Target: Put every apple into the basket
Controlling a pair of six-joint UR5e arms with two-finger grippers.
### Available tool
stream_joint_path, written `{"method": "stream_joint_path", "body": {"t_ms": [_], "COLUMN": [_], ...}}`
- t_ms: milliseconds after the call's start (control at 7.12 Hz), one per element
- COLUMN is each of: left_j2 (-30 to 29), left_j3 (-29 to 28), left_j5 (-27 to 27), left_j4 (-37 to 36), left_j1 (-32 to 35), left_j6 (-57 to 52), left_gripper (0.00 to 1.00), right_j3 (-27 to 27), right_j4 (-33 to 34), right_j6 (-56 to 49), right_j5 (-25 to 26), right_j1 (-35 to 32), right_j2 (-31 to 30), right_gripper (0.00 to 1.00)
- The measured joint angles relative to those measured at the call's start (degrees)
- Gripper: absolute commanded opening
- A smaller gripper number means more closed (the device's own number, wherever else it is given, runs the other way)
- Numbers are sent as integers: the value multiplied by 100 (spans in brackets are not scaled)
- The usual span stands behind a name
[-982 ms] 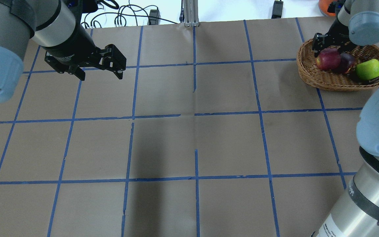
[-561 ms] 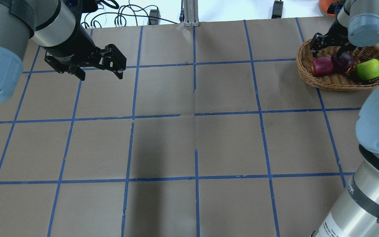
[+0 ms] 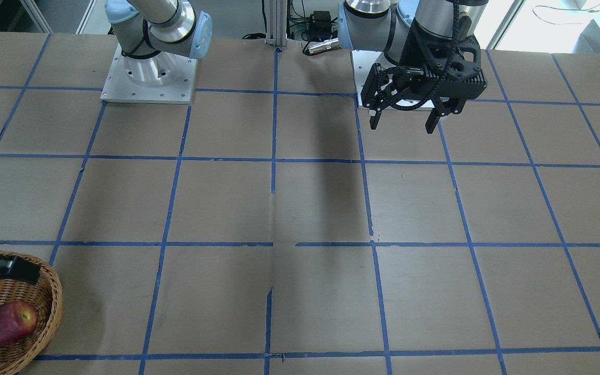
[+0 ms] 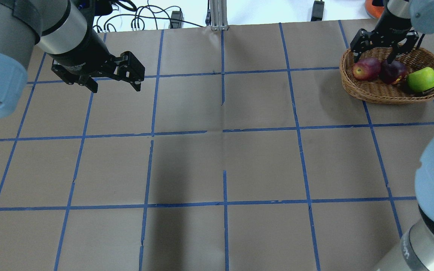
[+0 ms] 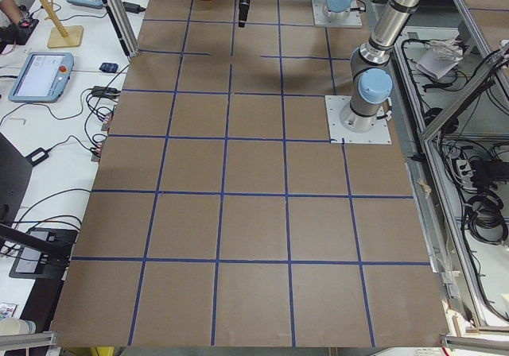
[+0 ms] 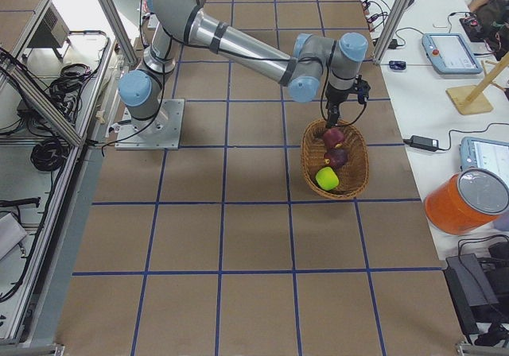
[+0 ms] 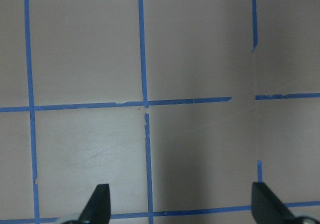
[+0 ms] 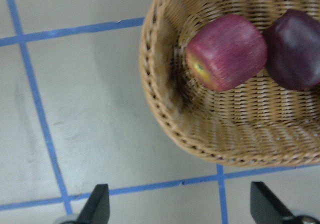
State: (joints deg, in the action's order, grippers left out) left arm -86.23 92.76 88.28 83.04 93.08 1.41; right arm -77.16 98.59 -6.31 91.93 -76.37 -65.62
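The wicker basket (image 4: 390,98) stands at the far right of the table. In it lie the red apple (image 4: 367,69), the maroon apple (image 4: 392,71) and the yellow-green apple (image 4: 422,79). My right gripper (image 4: 373,57) hangs open and empty above the basket's far-left end. Its wrist view shows the red apple (image 8: 227,51) on its side, next to the maroon apple (image 8: 295,49), inside the rim (image 8: 165,114). My left gripper (image 4: 116,88) is open and empty over bare table at the far left, and it shows the same in the front view (image 3: 401,126).
The table is brown paper with a grid of blue tape. An aluminium post (image 4: 217,15) and cables (image 4: 141,19) stand at its far edge. An orange container (image 6: 469,205) and tablets sit on the side bench beyond the basket.
The right gripper let go of the red apple, which now lies in the basket, then lifted away toward the far side. The left arm has not moved.
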Motion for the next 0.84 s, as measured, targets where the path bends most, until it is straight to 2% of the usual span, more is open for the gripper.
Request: {"method": "stream_joint_path", "body": {"t_ms": [421,702,842], "left_j2": [-25,-5,-2], "left_j3": [-2,-1,-2], "left_j5": [-7,-10,-12], "left_j4": [-14,-13,-12], "left_j1": [-4,-6,-8], "left_j6": [0,0,0], "left_gripper": [100,100,100], "right_j3": [-24,-165,-351], "right_j4": [-880,-1715,-1916], "right_j6": [843,959,969], "right_j5": [4,-146,-250], "right_j1": [-1141,-1394,-1419], "right_j2": [-793,-1286,-1543], "right_gripper": [100,100,100]}}
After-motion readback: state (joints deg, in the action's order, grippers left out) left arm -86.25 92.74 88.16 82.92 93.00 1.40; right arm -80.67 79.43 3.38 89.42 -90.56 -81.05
